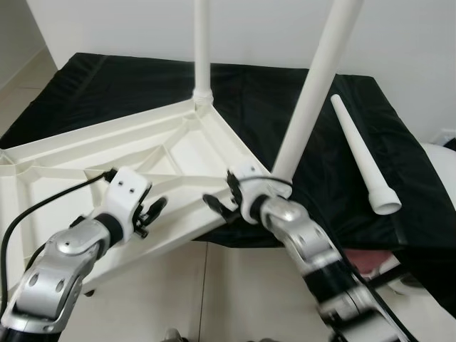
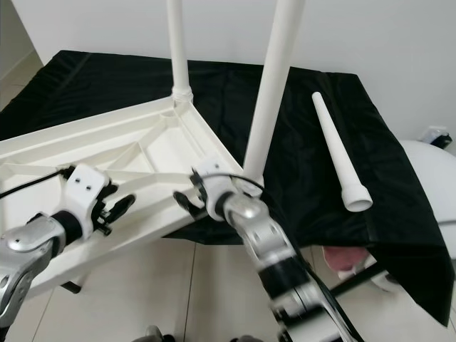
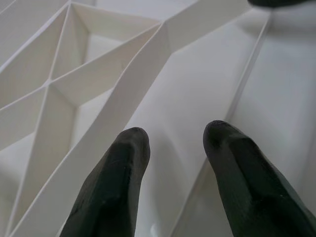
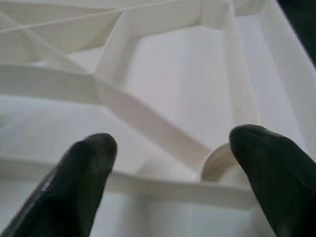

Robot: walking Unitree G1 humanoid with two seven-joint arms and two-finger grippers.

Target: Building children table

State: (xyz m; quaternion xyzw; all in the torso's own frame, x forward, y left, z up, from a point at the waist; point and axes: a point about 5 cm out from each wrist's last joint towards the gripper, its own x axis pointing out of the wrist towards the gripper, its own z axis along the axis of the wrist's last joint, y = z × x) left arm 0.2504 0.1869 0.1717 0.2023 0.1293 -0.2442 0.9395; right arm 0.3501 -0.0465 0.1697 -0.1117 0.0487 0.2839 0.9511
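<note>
Both jaws stand released: the left gripper (image 1: 158, 208) and right gripper (image 1: 217, 205) hover over the upturned tabletop (image 1: 85, 153), ribs up so 2 legs stand; 1 loose leg (image 1: 360, 153) waits on the black cloth (image 1: 107, 85).

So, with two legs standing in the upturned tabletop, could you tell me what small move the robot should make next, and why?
Probably the right gripper should lift away from the tabletop and swing toward the loose leg lying on the black cloth to its right. Both grippers are open and hold nothing, with the left gripper over the ribs, and that leg is not yet fitted.
</note>
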